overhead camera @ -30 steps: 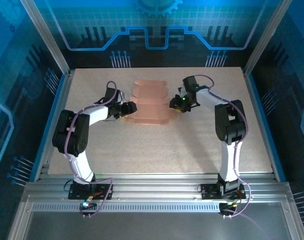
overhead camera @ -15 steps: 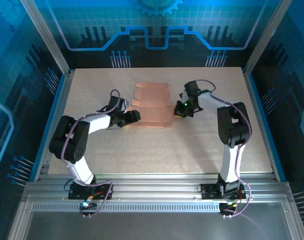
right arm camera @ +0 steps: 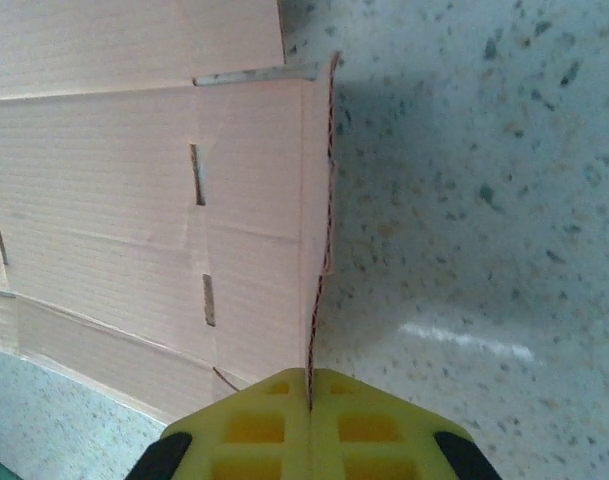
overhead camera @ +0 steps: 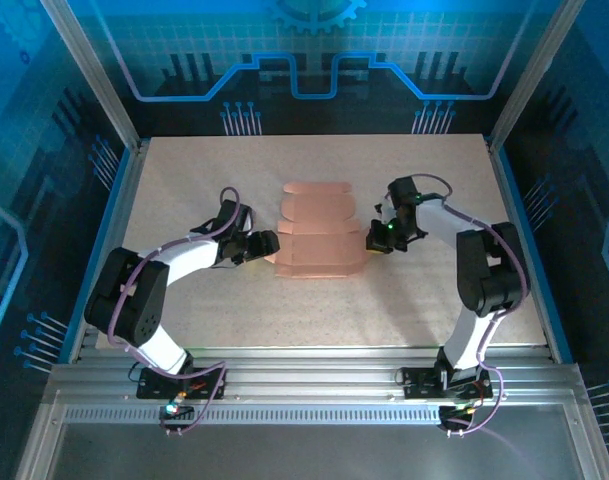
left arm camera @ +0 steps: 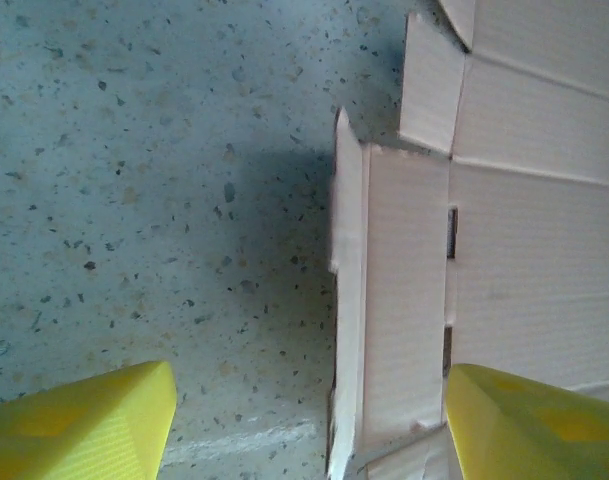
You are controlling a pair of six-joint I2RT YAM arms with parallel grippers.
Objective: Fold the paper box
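1. The thin, salmon-pink, creased cardboard paper box [overhead camera: 319, 235] lies opened out and mostly flat on the pale speckled table [overhead camera: 234, 310], w/ rounded flaps at its far end.
2. Left gripper [overhead camera: 267, 243] is at the box's left edge, toward its near end. Right gripper [overhead camera: 376, 238] is at the box's right edge, approx. opposite.
3. Left wrist view: the left gripper [left arm camera: 304, 430] is spread wide w/ nothing clamped. One blocky yellow finger [left arm camera: 84, 425] hangs over bare table left of the box, and the other finger [left arm camera: 534, 425] is over a box panel.
4. Btw. those fingers the box's [left arm camera: 504, 230] left side strip is raised on its crease, w/ its outer edge up off the table. Can't tell if either finger touches the card.
5. Right wrist view: the right gripper [right arm camera: 309, 385] is closed tight, its yellow pads pressed together on the thin edge of the box's [right arm camera: 134, 200] right side strip.
6. That strip stands roughly upright from its crease and throws a shadow on the table right of the box.
7. Small slots sit along the box's crease lines in both wrist views.
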